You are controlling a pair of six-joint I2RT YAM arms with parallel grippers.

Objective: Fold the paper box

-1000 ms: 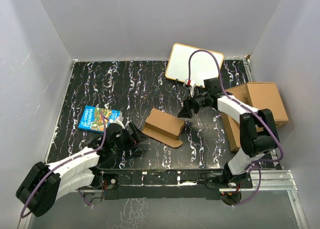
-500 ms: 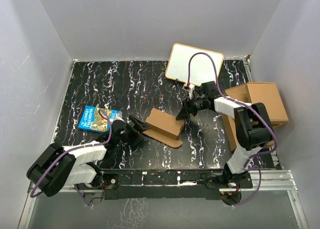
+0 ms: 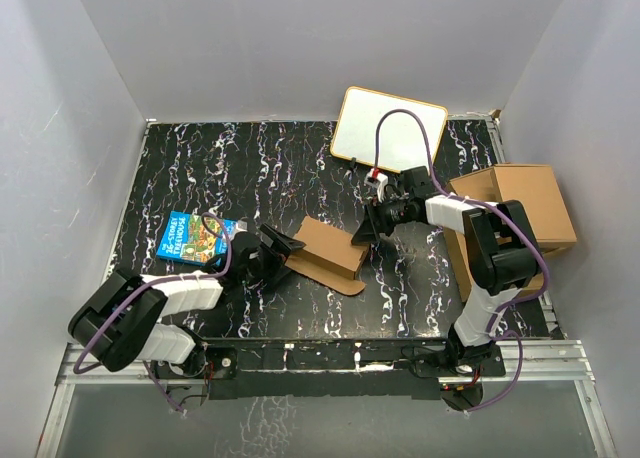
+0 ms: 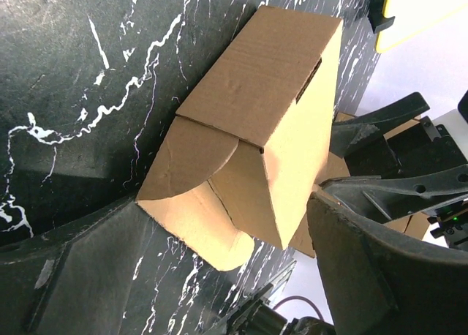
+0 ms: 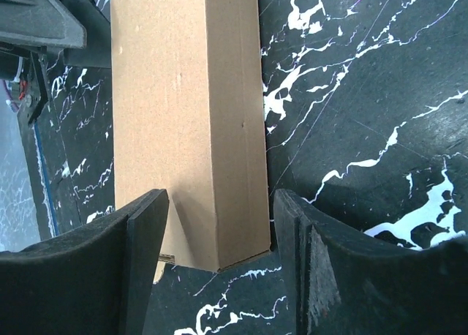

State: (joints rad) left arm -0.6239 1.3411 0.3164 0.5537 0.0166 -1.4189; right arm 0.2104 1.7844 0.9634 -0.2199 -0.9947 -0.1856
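The paper box [image 3: 326, 249] is a brown cardboard sleeve lying on the black marbled table, with rounded flaps spread at its near-left end. In the left wrist view the paper box [image 4: 256, 123] has its flapped open end between the wide-apart fingers of my left gripper [image 4: 234, 276], which is open and holds nothing. In the top view the left gripper [image 3: 283, 248] sits at the box's left end and my right gripper [image 3: 366, 232] at its right end. In the right wrist view the right gripper [image 5: 219, 276] straddles the closed end of the box [image 5: 190, 115], open, with a gap at the left finger.
A blue picture book [image 3: 196, 236] lies behind the left arm. A white board [image 3: 388, 130] leans at the back. A pile of larger cardboard boxes [image 3: 515, 213] stands at the right edge behind the right arm. Grey walls enclose the table.
My left gripper has slid right, up to the box's flapped end. My right gripper has lowered onto the box's other end, and its jaws have narrowed a little.
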